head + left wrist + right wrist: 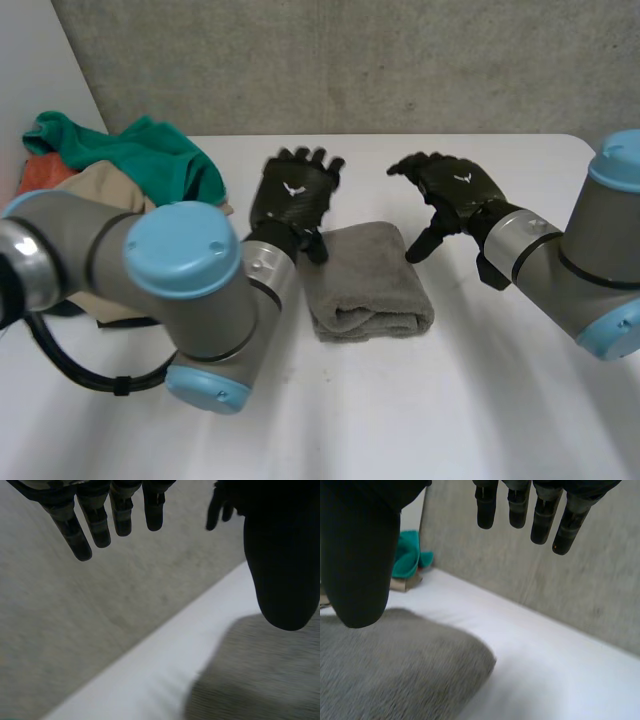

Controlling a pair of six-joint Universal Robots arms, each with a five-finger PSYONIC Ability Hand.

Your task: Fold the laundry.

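1. We note a folded grey towel [368,280] lying flat on the white table [500,420], about mid-table, between the two arms.
2. The left hand [292,195] is raised at the towel's far left corner, its back turned up and its fingers pointing toward the far wall. In its wrist view the fingers [97,525] hang straight and spread. The thumb [282,560] stands well apart from them over the towel's edge. Nothing is held, so the hand is slack and open.
3. The right hand [455,190] sits by the towel's far right corner, its fingers reaching left toward the left hand and its thumb angled down. In its wrist view the fingers [520,507] are straight and the thumb is set wide, with nothing between them, so this hand is open too.
4. We cannot tell whether either thumb touches the towel.
5. At the far left of the table is a heap: a green cloth [150,150] on top, an orange cloth [40,172] and a beige cloth [105,190], partly behind the left arm [190,270].
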